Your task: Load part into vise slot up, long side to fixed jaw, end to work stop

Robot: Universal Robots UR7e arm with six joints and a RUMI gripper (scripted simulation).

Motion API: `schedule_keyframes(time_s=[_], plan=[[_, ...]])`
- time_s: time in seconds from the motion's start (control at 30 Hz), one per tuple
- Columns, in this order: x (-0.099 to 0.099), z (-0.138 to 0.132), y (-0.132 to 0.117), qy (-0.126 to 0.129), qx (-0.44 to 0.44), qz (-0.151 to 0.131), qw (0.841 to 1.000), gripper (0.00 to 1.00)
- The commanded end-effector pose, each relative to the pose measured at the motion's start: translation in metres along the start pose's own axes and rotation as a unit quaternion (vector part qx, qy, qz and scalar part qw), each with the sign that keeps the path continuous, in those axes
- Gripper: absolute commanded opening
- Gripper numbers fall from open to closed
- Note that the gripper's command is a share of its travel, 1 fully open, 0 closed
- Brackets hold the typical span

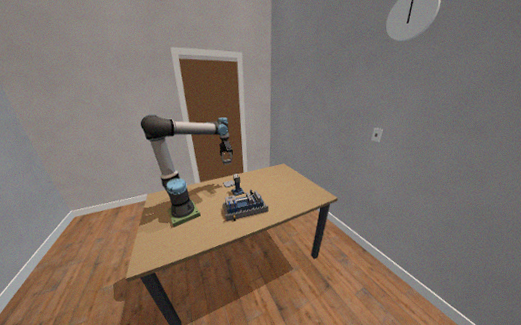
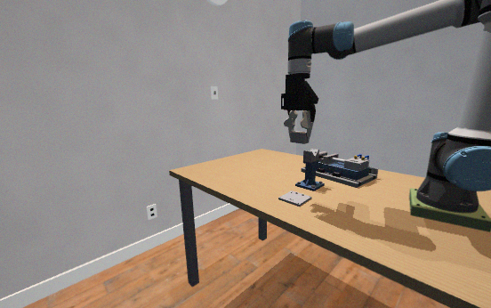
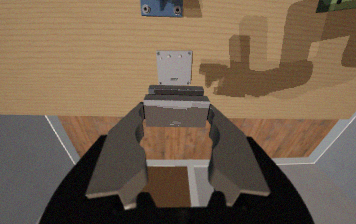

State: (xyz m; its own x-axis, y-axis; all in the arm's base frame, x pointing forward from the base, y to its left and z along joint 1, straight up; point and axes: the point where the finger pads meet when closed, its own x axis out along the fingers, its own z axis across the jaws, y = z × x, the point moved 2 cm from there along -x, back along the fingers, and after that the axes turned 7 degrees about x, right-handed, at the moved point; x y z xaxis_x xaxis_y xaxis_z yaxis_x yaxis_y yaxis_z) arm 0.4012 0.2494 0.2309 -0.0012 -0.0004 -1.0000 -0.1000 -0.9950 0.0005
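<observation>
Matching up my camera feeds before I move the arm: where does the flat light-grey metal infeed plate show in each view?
Top: the flat light-grey metal infeed plate is just below centre, by the table's far edge.
Exterior: right of centre, below the middle.
Wrist: upper middle, beyond the held block.
Shared landmark: the blue-based V-block stand, nearby.
</observation>
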Motion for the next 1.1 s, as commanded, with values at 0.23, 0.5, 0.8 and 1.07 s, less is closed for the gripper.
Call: schedule_keyframes(time_s=[0.23, 0.5, 0.8, 1.07], plan=[[-0.0006, -0.0007, 0.0017, 0.001, 0.016, 0.000, 1.000, 0.00], [-0.0006, -0.0010, 0.0030, 0.001, 0.028, 0.000, 1.000, 0.00], [-0.0006, -0.0015, 0.0053, 0.001, 0.048, 0.000, 0.999, 0.00], [-0.0006, -0.0019, 0.0070, 0.001, 0.064, 0.000, 0.998, 0.00]])
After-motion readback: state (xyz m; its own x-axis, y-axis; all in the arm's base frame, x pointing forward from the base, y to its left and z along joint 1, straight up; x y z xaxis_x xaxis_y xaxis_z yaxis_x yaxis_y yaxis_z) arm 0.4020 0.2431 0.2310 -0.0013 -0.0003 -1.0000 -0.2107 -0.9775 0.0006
